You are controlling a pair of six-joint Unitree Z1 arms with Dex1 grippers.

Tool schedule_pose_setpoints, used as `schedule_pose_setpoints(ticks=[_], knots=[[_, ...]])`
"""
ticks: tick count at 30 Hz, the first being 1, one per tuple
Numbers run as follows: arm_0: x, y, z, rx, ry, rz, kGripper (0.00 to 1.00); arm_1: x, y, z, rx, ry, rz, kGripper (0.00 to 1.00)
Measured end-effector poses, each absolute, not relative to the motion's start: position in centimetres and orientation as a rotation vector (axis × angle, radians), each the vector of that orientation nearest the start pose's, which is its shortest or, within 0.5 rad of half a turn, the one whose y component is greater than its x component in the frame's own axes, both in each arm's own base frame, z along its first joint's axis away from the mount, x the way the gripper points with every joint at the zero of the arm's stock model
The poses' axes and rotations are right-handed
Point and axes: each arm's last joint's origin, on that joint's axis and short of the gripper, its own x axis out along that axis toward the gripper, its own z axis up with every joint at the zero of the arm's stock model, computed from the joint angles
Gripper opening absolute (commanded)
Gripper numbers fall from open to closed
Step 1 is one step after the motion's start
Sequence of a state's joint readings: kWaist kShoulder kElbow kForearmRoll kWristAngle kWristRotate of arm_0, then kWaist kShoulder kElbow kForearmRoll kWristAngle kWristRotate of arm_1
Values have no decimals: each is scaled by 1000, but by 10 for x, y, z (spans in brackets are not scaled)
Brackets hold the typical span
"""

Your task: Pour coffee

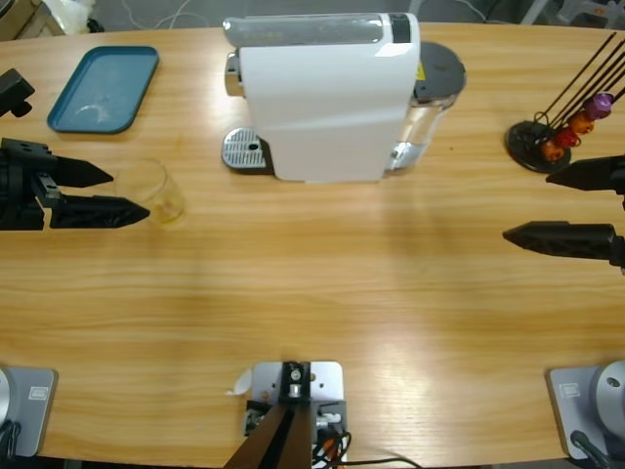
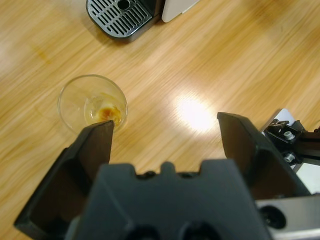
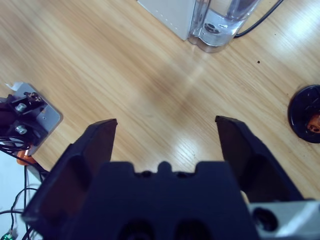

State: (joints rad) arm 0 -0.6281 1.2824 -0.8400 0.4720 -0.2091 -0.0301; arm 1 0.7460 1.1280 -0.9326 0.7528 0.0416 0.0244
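A small clear glass tumbler (image 1: 148, 191) stands upright on the table at the left, with a shallow trace of amber coffee (image 2: 107, 114) in its bottom. My left gripper (image 1: 130, 193) is open and empty. In the left wrist view the tumbler (image 2: 92, 102) sits just past the tip of one jaw, outside the gap of the left gripper (image 2: 167, 125). The white coffee machine (image 1: 322, 98) stands at the back middle, its metal drip tray (image 1: 244, 149) facing left. My right gripper (image 1: 527, 207) is open over bare wood at the right edge, also empty (image 3: 166, 124).
A teal tray (image 1: 104, 88) lies at the back left. A black capsule stand (image 1: 557, 137) with orange and purple capsules is at the back right, near my right gripper. The machine's clear water tank (image 3: 225, 20) faces right, with a cable behind it.
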Motion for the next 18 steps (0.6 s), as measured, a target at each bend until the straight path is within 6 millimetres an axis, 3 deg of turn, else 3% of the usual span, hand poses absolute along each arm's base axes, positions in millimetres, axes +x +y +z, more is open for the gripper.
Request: schedule_pose_setpoints(ticks=[13,15,18], knots=[[150,-122,299,168,927,-760,896,107,101,327,-303,900,709,826],[152,-124,305,135,923,-784,886,107,101,327,-303,900,709,826],[164,-125,331,-52,898,-854,808,107,101,327,-303,899,709,826]])
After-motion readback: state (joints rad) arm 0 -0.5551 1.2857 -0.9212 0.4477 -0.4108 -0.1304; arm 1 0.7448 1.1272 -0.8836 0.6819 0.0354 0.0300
